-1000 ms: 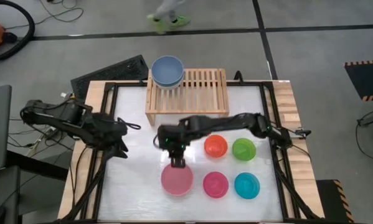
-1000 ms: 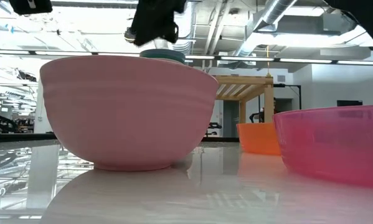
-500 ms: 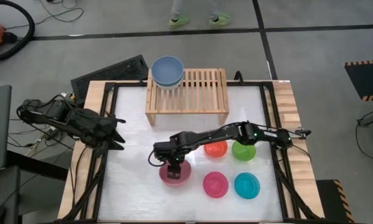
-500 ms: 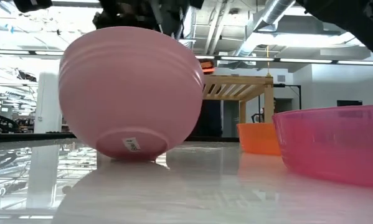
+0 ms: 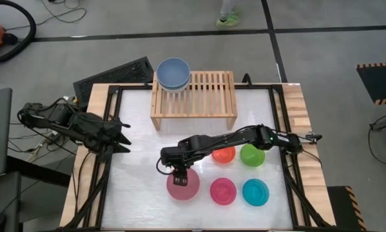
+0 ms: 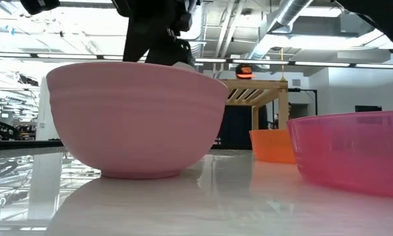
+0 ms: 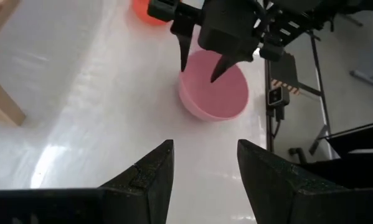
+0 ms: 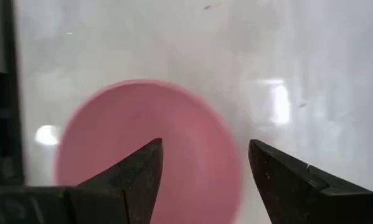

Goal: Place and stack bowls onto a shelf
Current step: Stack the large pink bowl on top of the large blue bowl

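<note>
At the counter's point(image 5: 141, 193) left edge the left hand point(image 5: 123, 145) waits, fingers apart. Further right, the right hand point(image 5: 179, 173) hangs over the pink bowl point(image 5: 182, 186), fingers spread wide and not gripping it; the bowl sits upright on the counter. Behind stands the shelf point(image 5: 205, 96), slate-blue bowl point(image 5: 173, 72) stacked on its left end. Rightward lie the magenta bowl point(image 5: 223, 191), orange bowl point(image 5: 223, 154), green bowl point(image 5: 252, 154) and cyan bowl point(image 5: 255, 192). No writing is readable.

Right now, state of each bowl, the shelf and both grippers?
Pink bowl: upright on table, free.
Blue bowls: stacked on shelf's left end.
Shelf: rest of slats bare.
Orange, green, magenta, cyan bowls: upright on table.
Right gripper: open over pink bowl's rim.
Left gripper: open, at left edge.
</note>
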